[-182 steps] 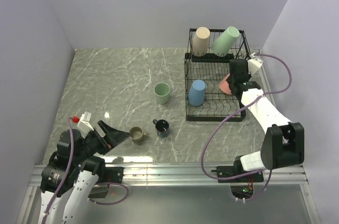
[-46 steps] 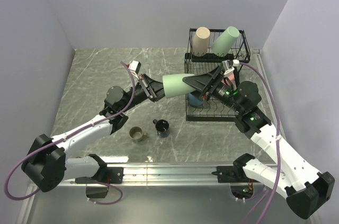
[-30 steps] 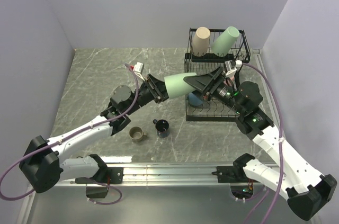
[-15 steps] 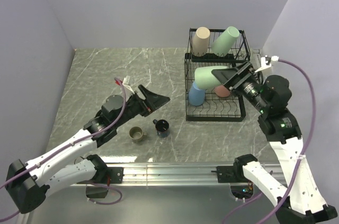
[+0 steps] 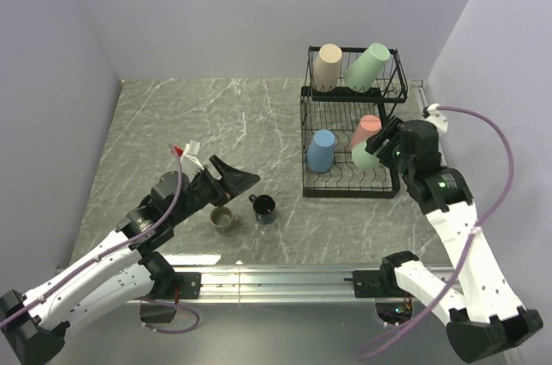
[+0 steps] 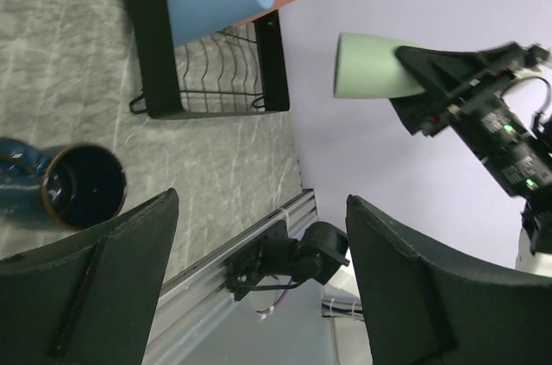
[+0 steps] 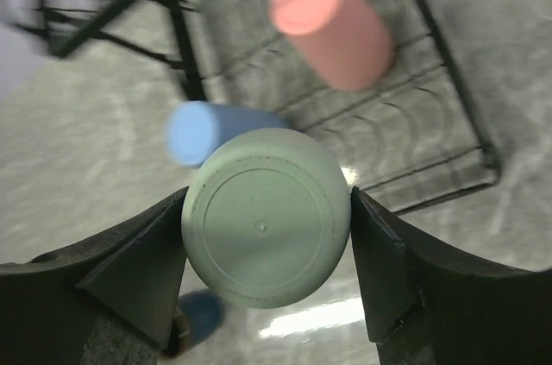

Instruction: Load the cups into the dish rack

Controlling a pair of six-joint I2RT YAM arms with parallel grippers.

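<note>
Cups: one pale-green tumbler (image 5: pixel 362 157) is clamped in the R end effector (image 5: pixel 374 150). Both fingers (image 7: pixel 129 270) press on its sides, and its flat base faces the wrist cam. In the L wrist view it hangs in the air, lying roughly sideways, clear of the wires.

R arm pose: elbow low at the near right, forearm rising away from the base, wrist bent left twd the dish rack (image 5: pixel 348 195). That puts the end effector over the near right part of the lower tier.

- Salmon-pink tumbler (image 5: pixel 367 129): just beyond this end effector, tilted in the lower tier.
- Blue tumbler (image 5: pixel 322 150): to its left, same tier.
- Beige tumbler (image 5: pixel 327 66) & 2nd pale-green tumbler (image 5: pixel 368 66): farther off on the upper tier, well beyond it.

L arm pose: stretched low from the near left corner, forearm running up-right over the counter (image 5: pixel 190 123). L end effector (image 5: pixel 235 173) hangs above the counter with jaws spread wide & nothing between them.

- Olive-tan mug (image 5: pixel 223 218): on the counter just on its near side.
- Navy mug (image 5: pixel 264 207): upright beside it to the right, mouth up. In the L wrist view it sits off by one finger.
- Rack: well apart to the right of this end effector.
</note>
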